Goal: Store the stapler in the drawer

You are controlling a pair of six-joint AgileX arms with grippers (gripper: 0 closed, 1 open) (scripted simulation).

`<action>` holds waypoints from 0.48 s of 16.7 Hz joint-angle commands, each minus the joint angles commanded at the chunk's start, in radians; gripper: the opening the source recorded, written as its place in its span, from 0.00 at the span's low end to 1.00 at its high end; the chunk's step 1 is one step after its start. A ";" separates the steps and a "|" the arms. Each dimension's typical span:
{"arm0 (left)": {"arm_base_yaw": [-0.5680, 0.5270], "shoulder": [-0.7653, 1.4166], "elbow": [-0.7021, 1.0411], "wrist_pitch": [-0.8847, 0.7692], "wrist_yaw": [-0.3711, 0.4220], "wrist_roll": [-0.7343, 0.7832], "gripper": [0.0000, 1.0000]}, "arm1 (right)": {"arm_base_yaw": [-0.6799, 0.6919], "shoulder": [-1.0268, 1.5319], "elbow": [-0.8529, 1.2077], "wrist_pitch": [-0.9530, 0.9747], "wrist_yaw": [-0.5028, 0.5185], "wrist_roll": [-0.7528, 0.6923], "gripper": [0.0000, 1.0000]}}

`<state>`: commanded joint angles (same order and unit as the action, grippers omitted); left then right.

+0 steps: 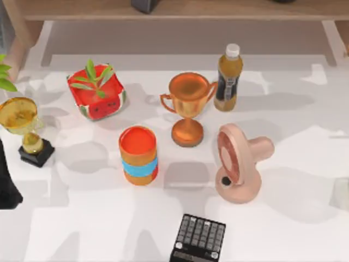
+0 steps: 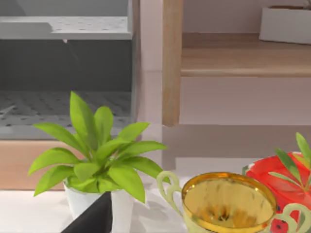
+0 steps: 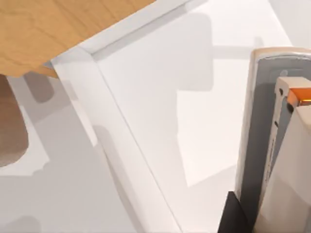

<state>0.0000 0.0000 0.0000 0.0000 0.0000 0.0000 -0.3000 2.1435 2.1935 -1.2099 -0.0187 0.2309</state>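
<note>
A tabletop scene is shown, crowded with trophies, a bottle, a fan and a calculator (image 1: 198,238). In the right wrist view, the stapler (image 3: 265,145) is seen very close to the right gripper (image 3: 235,213), held by that gripper above the open white drawer. The gripper is already pinching the stapler.

The left arm (image 1: 6,185) is parked at the table's left edge, and its state cannot be told. Ahead of the left gripper (image 2: 92,218), beyond a potted plant (image 2: 97,150) and a gold trophy (image 2: 226,201), a grey perforated compartment (image 2: 63,107) is seen.

The step in hand is judged to be the placing of the held stapler into the drawer. A lowering into the drawer is called for next, followed by a release of the stapler.
</note>
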 joint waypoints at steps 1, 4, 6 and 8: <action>0.000 0.000 0.000 0.000 0.000 0.000 1.00 | -0.034 0.044 0.050 -0.019 0.002 -0.054 0.00; 0.000 0.000 0.000 0.000 0.000 0.000 1.00 | -0.092 0.197 0.169 -0.096 0.007 -0.252 0.00; 0.000 0.000 0.000 0.000 0.000 0.000 1.00 | -0.092 0.307 0.228 -0.150 0.011 -0.386 0.00; 0.000 0.000 0.000 0.000 0.000 0.000 1.00 | -0.081 0.405 0.281 -0.199 0.016 -0.492 0.00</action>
<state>0.0000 0.0000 0.0000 0.0000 0.0000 0.0000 -0.3807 2.5483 2.4743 -1.4094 -0.0024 -0.2606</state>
